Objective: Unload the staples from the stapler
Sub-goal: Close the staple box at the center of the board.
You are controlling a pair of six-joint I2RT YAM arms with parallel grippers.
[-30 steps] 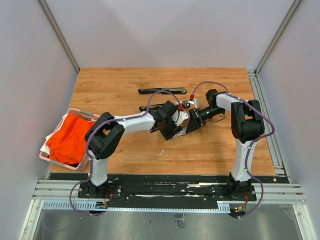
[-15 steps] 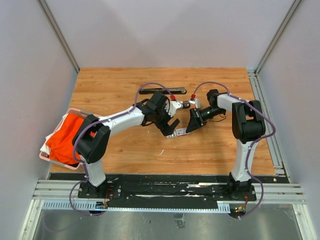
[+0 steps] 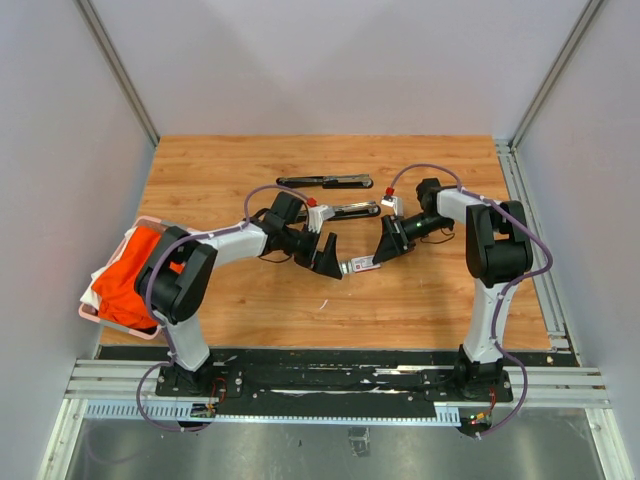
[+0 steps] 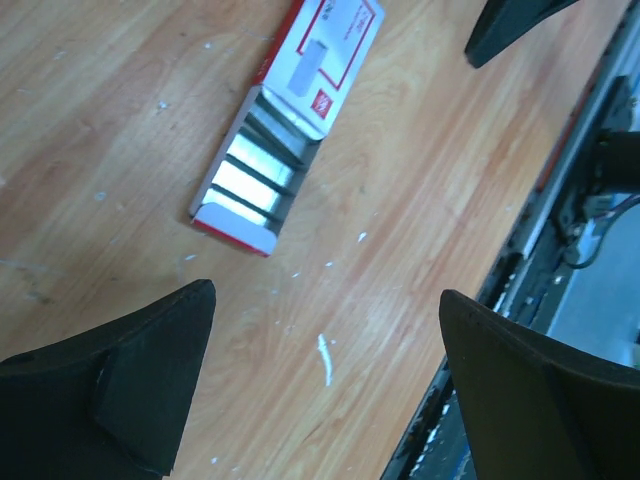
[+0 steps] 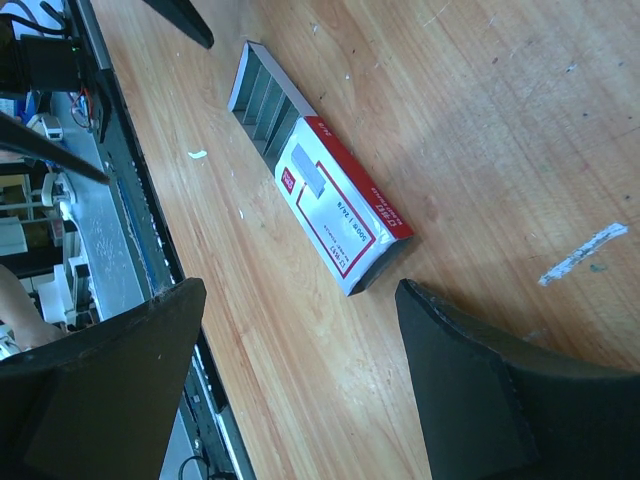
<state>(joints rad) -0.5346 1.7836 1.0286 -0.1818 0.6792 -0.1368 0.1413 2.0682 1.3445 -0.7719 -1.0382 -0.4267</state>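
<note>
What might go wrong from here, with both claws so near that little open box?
1. The white-and-red box lies slid open with its silvery strips exposed. A nudge from either open gripper may scatter them.
2. The left gripper and right gripper flank the box from opposite sides. If both close in together, they might collide.
3. The strips look tiny beside the broad fingers, so a pinch may slip.

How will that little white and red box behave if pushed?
The staple box looks like thin card: probably light, easily crushed. Its tray sits half out, so a push may shut it or spill the contents.
</note>
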